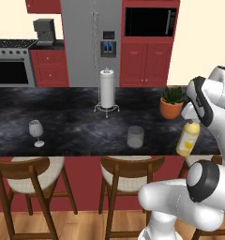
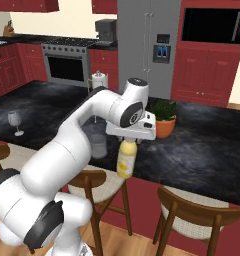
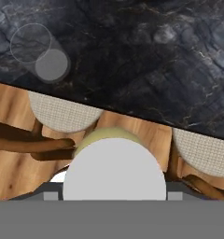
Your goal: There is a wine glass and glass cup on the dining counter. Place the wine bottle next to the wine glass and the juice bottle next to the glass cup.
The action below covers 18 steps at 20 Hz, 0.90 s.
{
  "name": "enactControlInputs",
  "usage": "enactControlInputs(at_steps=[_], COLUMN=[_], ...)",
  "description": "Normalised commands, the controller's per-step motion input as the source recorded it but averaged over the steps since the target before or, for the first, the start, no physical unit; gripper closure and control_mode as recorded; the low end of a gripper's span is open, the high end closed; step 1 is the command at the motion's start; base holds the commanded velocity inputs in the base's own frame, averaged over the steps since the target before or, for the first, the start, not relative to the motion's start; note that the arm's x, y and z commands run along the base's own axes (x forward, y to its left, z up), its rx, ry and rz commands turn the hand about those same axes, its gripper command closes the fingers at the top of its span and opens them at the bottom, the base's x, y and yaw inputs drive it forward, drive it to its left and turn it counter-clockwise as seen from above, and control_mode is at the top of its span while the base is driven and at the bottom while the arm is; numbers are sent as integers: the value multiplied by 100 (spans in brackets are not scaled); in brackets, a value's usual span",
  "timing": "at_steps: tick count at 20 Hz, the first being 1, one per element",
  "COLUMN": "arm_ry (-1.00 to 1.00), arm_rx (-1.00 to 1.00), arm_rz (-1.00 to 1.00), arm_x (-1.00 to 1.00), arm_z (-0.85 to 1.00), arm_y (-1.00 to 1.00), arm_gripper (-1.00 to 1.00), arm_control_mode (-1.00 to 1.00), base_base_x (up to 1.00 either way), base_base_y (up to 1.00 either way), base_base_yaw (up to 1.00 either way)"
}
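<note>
White arm bent forward, gripper (image 2: 128, 141) pointing down, clamped on juice bottle (image 2: 126, 160)

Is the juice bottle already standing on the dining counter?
No, the juice bottle hangs from the gripper above the dining counter edge, right of the glass cup.

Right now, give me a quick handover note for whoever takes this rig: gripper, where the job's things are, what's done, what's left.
Gripper: shut on the juice bottle, held upright by its cap, in the air over the near edge of the dining counter.
Glass cup: standing on the counter near its front edge, apart from the bottle and to its left in the left base view.
Wine glass: upright, further left along the counter.
Done: juice bottle picked up.
Left: set it down beside the glass cup, then place the wine bottle by the wine glass.
</note>
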Motion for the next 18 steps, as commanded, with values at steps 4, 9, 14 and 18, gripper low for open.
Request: enactControlInputs(at_steps=[4,9,14,18], arm_ry=[-14,-18,-16,0], arm_rx=[-7,-9,-3,0], arm_rz=[5,3,0,0], arm_x=[17,12,7,39], arm_z=[0,0,-1,-9], arm_y=[15,23,18,12], arm_gripper=[100,100,100,100], arm_control_mode=[-100,-100,-100,-100], base_base_x=[0,0,0,0], base_base_y=[0,0,0,0], base_base_yaw=[0,0,0,0])
